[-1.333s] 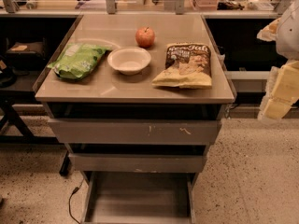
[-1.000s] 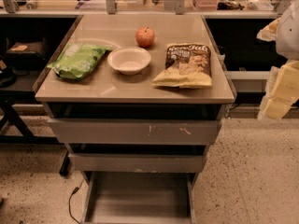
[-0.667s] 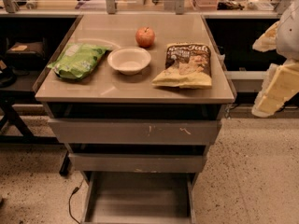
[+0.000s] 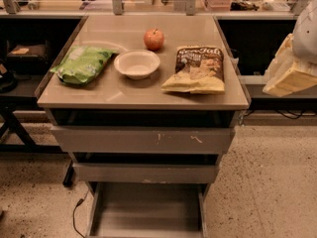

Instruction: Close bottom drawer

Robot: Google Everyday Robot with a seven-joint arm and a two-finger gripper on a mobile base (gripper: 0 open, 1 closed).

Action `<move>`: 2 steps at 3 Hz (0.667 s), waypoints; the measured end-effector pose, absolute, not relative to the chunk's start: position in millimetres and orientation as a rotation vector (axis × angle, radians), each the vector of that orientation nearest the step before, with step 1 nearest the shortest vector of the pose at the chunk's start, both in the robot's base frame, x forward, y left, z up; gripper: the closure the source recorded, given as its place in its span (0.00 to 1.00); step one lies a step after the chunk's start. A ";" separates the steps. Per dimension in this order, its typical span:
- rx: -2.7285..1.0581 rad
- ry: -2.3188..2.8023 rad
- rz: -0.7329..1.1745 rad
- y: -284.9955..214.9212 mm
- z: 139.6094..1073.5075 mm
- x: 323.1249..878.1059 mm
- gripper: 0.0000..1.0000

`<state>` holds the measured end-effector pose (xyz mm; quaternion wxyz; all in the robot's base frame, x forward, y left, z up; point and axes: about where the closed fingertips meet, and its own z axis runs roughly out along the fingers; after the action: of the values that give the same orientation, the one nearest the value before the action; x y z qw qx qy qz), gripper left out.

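Observation:
The bottom drawer (image 4: 146,209) stands pulled out at the foot of the grey cabinet. Its flat grey tray floor and both side rails show, and its front panel is cut off by the lower edge of the view. Above it sit the mid-width drawer front (image 4: 146,173) with a chipped lower edge and the widest front (image 4: 143,140) with pale scratch marks. My gripper (image 4: 290,71) hangs at the far right edge, higher than the cabinet top, well above and to the right of the bottom drawer. It touches nothing.
On the cabinet top (image 4: 124,90) lie a green bag (image 4: 81,63), a white bowl (image 4: 136,63), a red apple (image 4: 154,38) and a chip bag (image 4: 196,69). A black cable (image 4: 77,217) lies on the speckled floor at the left. Dark shelving stands on both sides.
The gripper at the right edge has partly closed. The drawers and the things on top have not moved.

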<state>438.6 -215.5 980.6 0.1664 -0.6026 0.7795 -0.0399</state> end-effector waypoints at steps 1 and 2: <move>-1.716 2.219 -0.114 -215.5 980.7 438.6 0.88; -1.715 2.218 -0.114 -215.7 979.6 436.3 1.00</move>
<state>436.3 -215.7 979.6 0.1669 -0.6025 0.7795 -0.0401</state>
